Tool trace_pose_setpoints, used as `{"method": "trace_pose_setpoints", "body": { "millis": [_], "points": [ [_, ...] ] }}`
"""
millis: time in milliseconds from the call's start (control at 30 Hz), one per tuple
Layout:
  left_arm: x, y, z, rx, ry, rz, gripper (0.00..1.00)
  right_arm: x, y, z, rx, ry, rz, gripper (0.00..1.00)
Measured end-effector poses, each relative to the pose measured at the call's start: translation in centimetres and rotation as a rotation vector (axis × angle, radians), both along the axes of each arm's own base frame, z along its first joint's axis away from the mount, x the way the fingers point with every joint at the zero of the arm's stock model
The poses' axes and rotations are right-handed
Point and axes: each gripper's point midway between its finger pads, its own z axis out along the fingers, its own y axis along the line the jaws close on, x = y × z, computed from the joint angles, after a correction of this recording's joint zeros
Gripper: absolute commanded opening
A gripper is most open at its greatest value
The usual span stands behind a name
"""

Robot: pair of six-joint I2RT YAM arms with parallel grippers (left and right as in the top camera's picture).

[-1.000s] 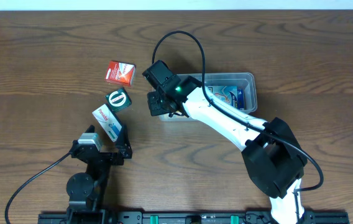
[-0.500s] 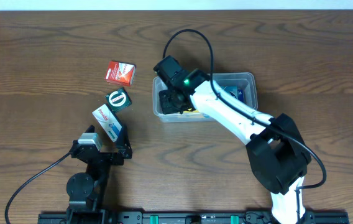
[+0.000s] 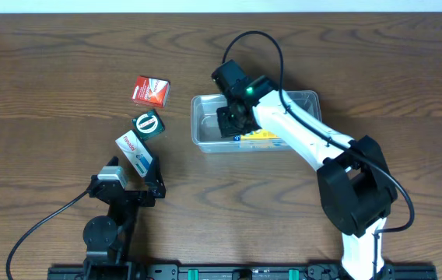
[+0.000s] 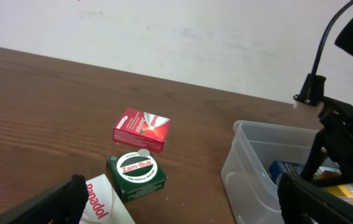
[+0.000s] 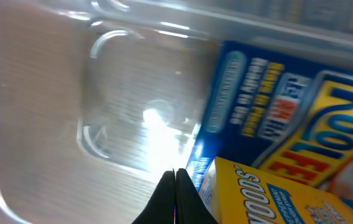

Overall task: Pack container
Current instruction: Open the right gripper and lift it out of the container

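Since a second ago the right hand (image 3: 233,123) has been travelling from the left end of the container (image 3: 205,145) to a spot over its inside, left of the middle, and the tub's bare left end is now showing. Seen from overhead, the container is lying on the desk (image 3: 50,78) right of centre, open side up, its long axis running left to right across the picture, with the white right arm (image 3: 299,140) crossing over its right half.

That view is hiding the fingertips. The right wrist camera is showing them pressed together with nothing between them, hanging above the clear floor just beside a yellow box (image 5: 257,193), which is lying on a blue box (image 5: 263,93). Overhead, only a strip of yellow is peeking out below the arm.

From the left wrist camera the left hand (image 4: 183,186) is showing its two fingers spread wide, well above the desk. Its view is also giving the print that the overhead cannot: the green box (image 4: 136,177) is reading Zam-Buk, with the red box (image 4: 141,129) just behind it and a white box (image 4: 105,202) at the bottom edge. These three are sitting in a loose line to the left of the container, apart from it
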Motion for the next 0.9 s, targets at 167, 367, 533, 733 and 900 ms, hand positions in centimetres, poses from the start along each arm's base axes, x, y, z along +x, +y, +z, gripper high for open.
{"method": "trace_pose_setpoints", "body": {
  "millis": [167, 367, 533, 733, 900],
  "points": [
    [0.0, 0.0, 0.0, 0.0, 0.0, 0.0, 0.98, 0.2, -1.4, -0.1, -0.02, 0.016, 0.004, 0.01],
    [0.0, 0.0, 0.0, 0.0, 0.0, 0.0, 0.98, 0.2, -2.1, -0.2, -0.035, 0.024, 0.027, 0.01],
    [0.0, 0.0, 0.0, 0.0, 0.0, 0.0, 0.98, 0.5, -2.7, -0.3, -0.042, 0.023, 0.044, 0.01],
    [0.0, 0.0, 0.0, 0.0, 0.0, 0.0, 0.98, 0.0, -3.0, -0.4, -0.058, 0.035, 0.108, 0.01],
    [0.0, 0.0, 0.0, 0.0, 0.0, 0.0, 0.98, -0.4, -3.2, -0.4, -0.072, 0.042, 0.164, 0.01]
  ]
}}
